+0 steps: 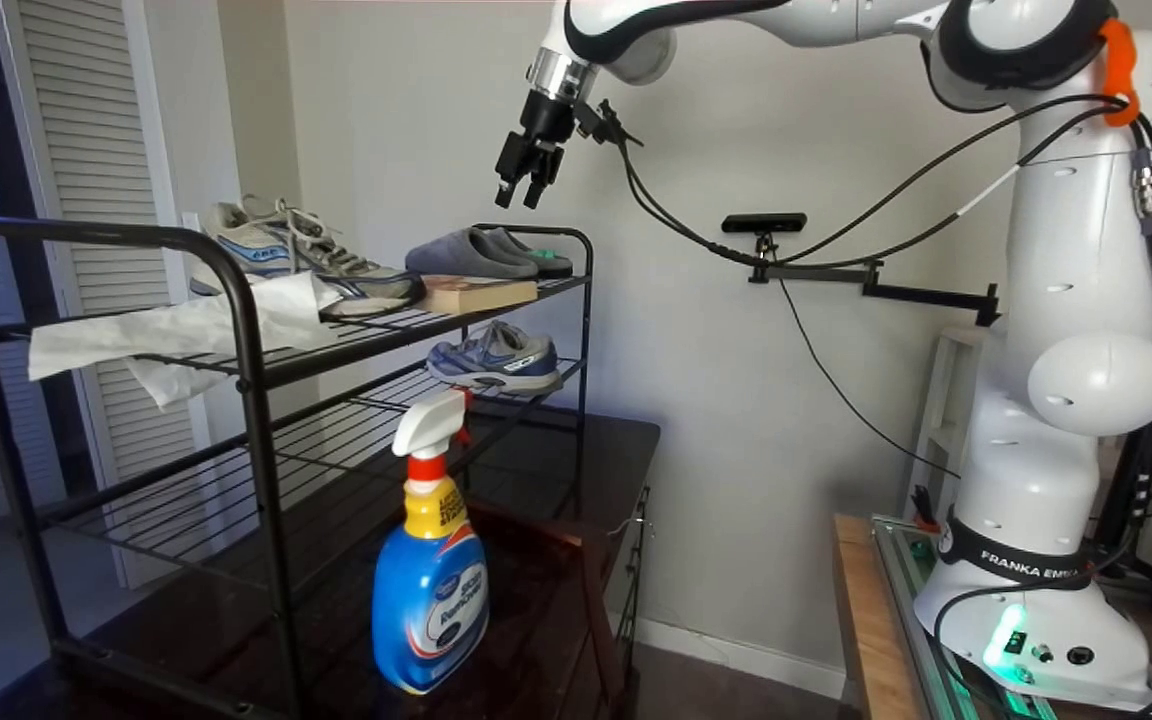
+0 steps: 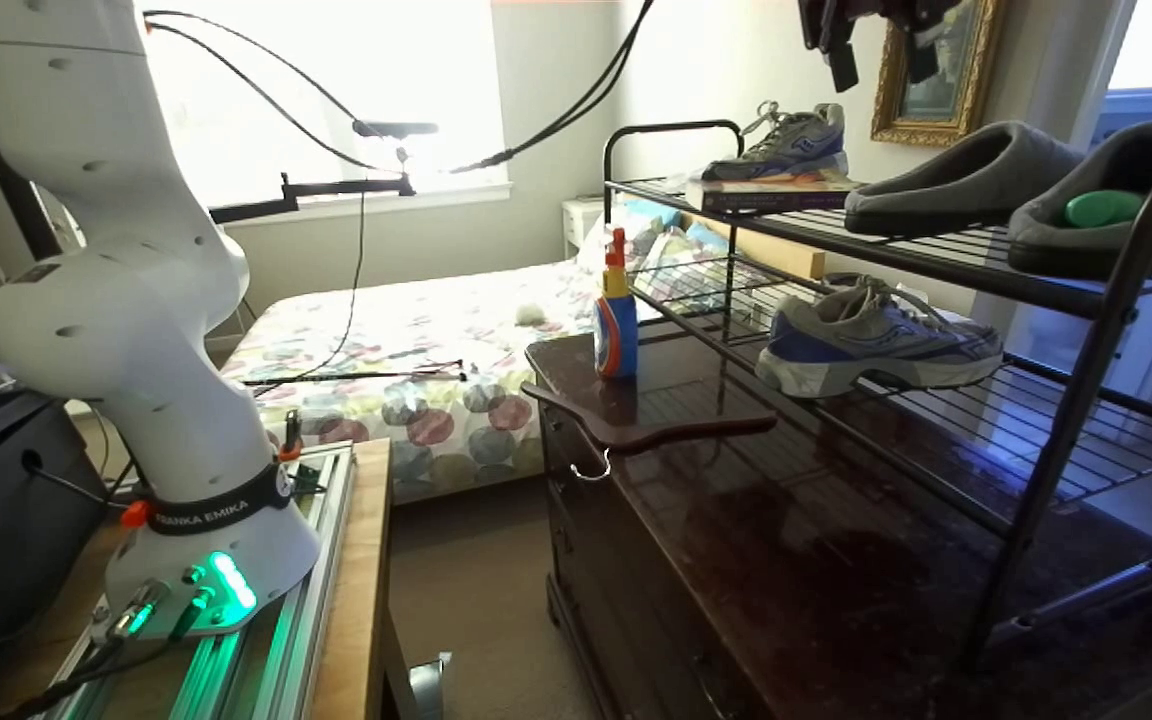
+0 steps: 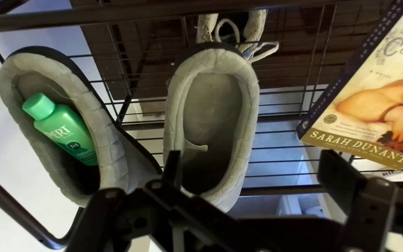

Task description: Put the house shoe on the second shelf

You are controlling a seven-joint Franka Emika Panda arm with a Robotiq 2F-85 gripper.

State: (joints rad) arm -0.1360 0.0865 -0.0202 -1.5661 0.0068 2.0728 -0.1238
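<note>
Two grey slippers lie on the rack's top wire tier. The empty house shoe is beside the book; it also shows in an exterior view and in the wrist view. The other slipper has a green bottle in it. The second shelf, the wire tier below, bears a blue-white sneaker; this tier also shows in an exterior view. My gripper is open and empty above the top tier. In the wrist view its fingers stand apart, the left one overlapping the empty slipper's edge.
A book, a laced sneaker and white paper lie on the top tier. A blue spray bottle and a wooden hanger are on the dark dresser beside the rack. The rack's end hoops rise above the tier.
</note>
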